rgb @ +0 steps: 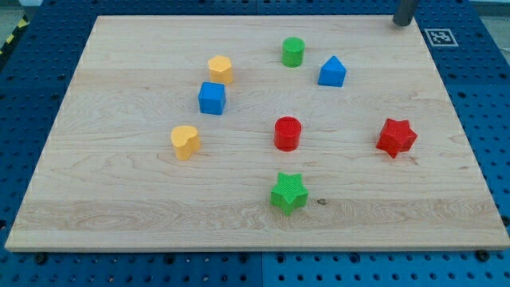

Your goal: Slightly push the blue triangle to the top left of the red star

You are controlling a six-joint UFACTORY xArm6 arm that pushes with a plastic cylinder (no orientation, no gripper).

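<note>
Presently, my tip (402, 23) stands at the far right corner of the wooden board (119, 199), well apart from every block and touching none. It is a plain rod with no fingers, so nothing opens or closes, and it has hold of nothing.

The blue triangle (332, 72) sits in the far half of the board, right of centre, with the green cylinder (293, 52) just to its left and slightly farther. The red star (396, 137) lies nearer and to the right of the triangle, close to the right edge. The triangle is thus already on the star's far-left side; only a short nudge appears required.

Judgement: the tip's position behind and to the right of the triangle suits an approach, but the push direction must be chosen so the triangle does not run into the green cylinder.

Other blocks noted: blue cube (212, 98), orange hexagonal block (221, 69), orange heart (185, 142), red cylinder (287, 133), green star (288, 193).

Markings: a black-and-white fiducial tag (439, 36) lies off the board at far right. No readable writing or brand is visible.
</note>
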